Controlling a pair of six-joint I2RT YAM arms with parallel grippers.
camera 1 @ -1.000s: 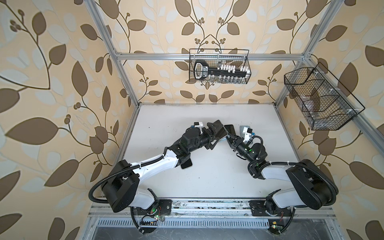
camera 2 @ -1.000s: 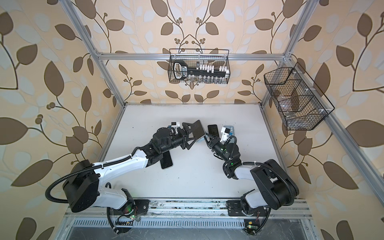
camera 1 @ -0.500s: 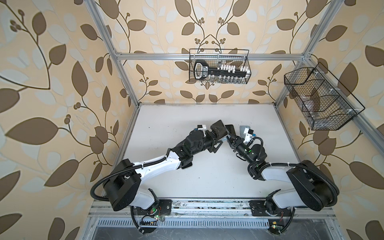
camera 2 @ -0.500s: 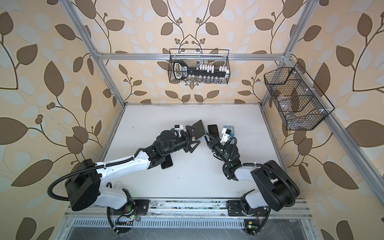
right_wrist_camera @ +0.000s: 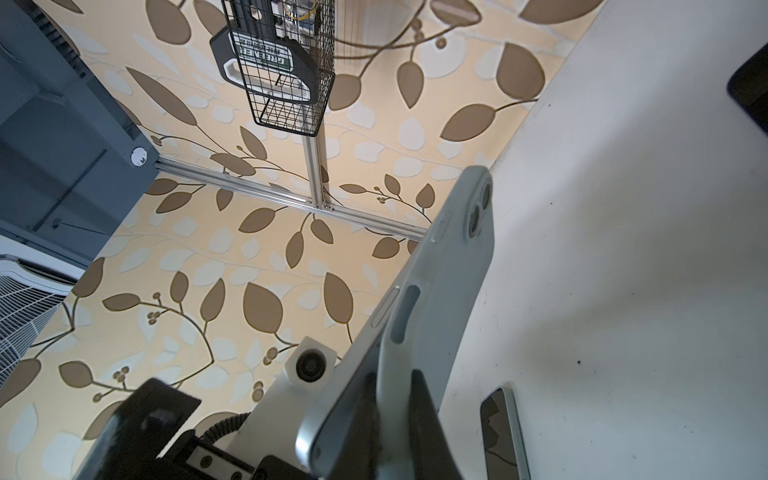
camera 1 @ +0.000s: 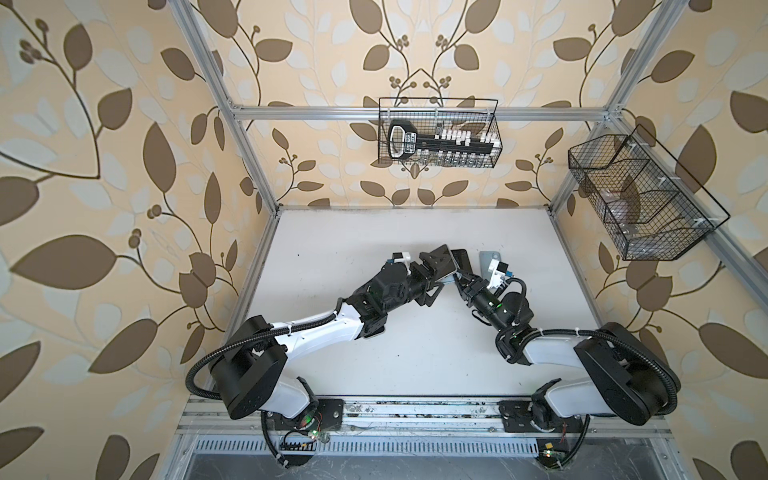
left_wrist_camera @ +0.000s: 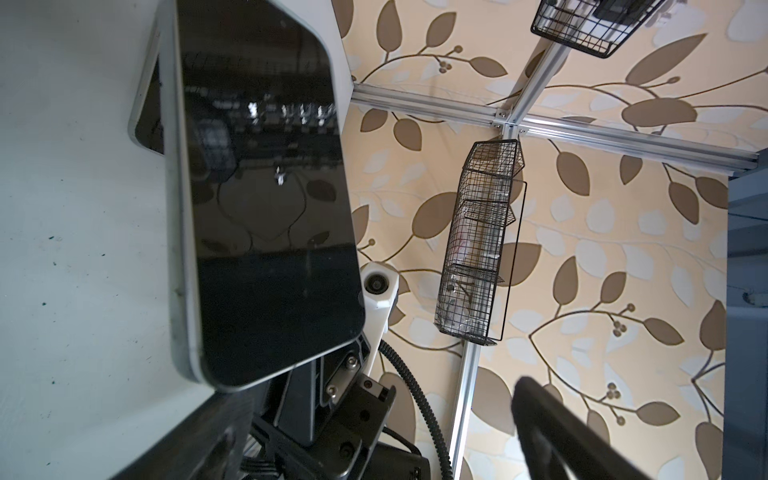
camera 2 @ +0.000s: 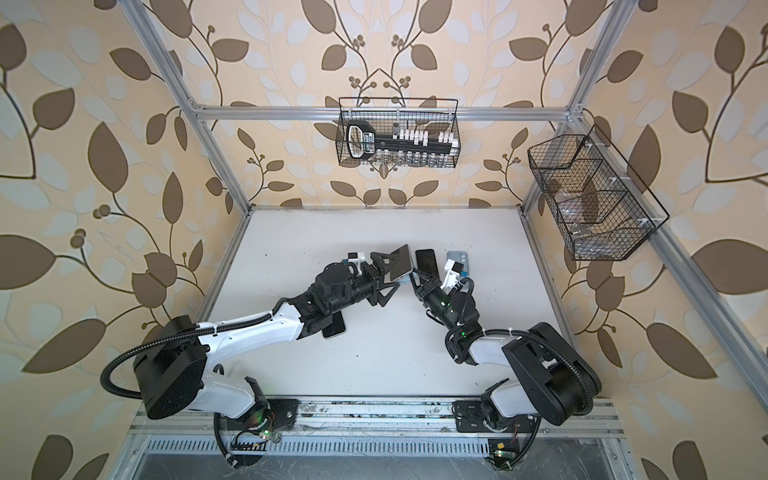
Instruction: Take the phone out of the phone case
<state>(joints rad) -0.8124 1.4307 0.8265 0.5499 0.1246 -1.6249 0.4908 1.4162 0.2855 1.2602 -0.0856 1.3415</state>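
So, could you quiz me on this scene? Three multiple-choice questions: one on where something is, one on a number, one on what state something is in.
1. Where is the phone being uncased? A) flat on the table B) in a basket C) held in the air by the right gripper
2. How many wire baskets are hung up? A) two B) one C) four
3. The left gripper is: A) shut tight B) open C) out of sight

Answers: 1 C, both top views show that gripper clamped on its lower end; 2 A, one at the back, one at the side; 3 B, its fingers stand wide apart.
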